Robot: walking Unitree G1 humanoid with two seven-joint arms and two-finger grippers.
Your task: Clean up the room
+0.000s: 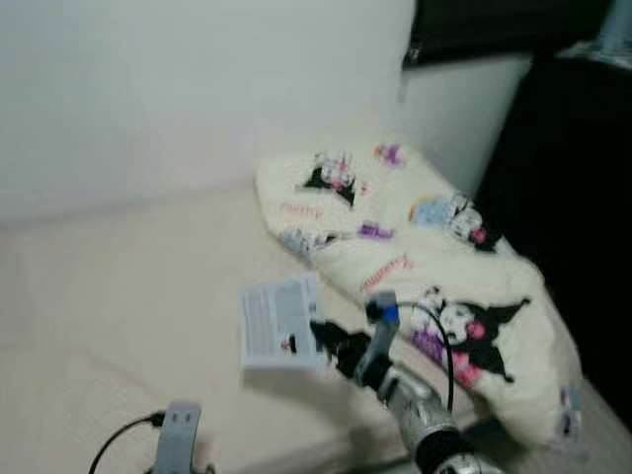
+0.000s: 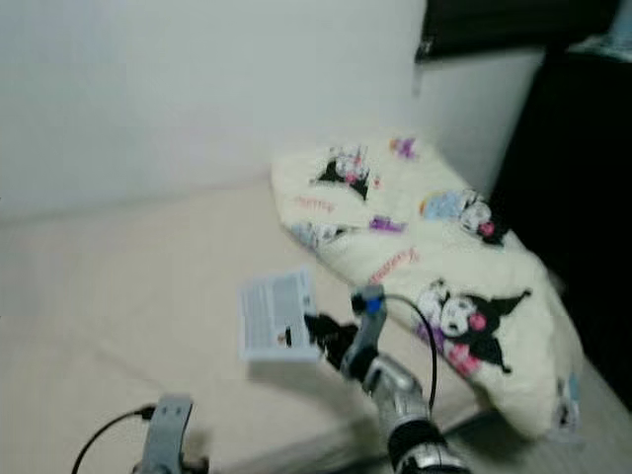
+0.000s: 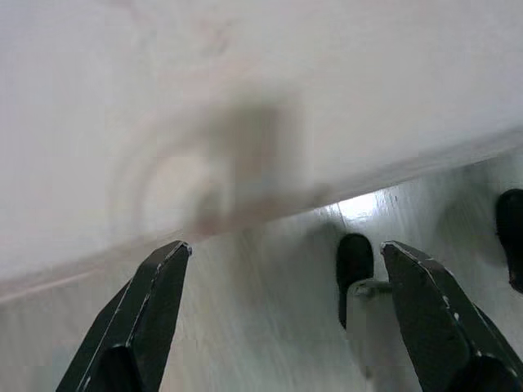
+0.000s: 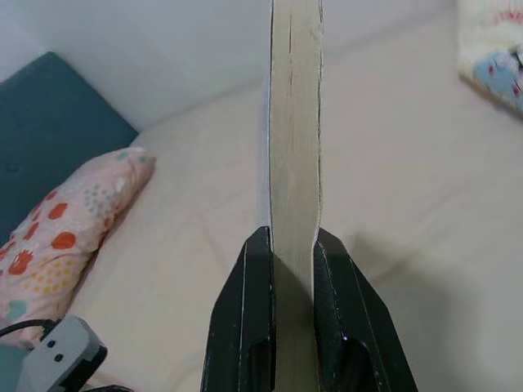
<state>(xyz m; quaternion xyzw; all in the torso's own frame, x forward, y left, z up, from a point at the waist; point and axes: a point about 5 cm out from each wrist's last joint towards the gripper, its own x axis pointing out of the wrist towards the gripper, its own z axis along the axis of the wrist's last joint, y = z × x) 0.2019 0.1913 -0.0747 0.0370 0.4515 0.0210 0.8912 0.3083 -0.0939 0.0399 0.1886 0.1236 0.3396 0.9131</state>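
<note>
Bed (image 1: 118, 296) takes up most of the head views: cream cover, running along a pale wall (image 1: 178, 89). Cream blanket (image 1: 434, 267) with black-and-pink cartoon characters lies bunched on the bed's right side, up toward the wall corner. Pink script lettering is printed on it, too blurred to read. Dark furniture (image 1: 573, 217) stands to the right of the bed.

Book (image 1: 278, 321) is held up above the bed surface, just left of the blanket. Head views show its white cover with a block of small print and a dark mark near the lower edge; text is illegible. Right wrist view shows it edge-on instead: the cream page block (image 4: 294, 122) stands upright between the fingers.

Right gripper (image 4: 292, 261) is pinching the book's right edge, both black fingers (image 4: 253, 302) pressed flat against the covers. Right arm (image 1: 415, 405) reaches up from the lower frame.

Right wrist view also picks up a pink pillow (image 4: 57, 229) with red strawberry prints at the far end of the bed, against a teal headboard (image 4: 49, 131).

Left gripper (image 3: 282, 269) is spread wide, holding nothing, fingers (image 3: 143, 318) over the bed edge and a pale floor (image 3: 278, 327). Left wrist view is blurred.
</note>
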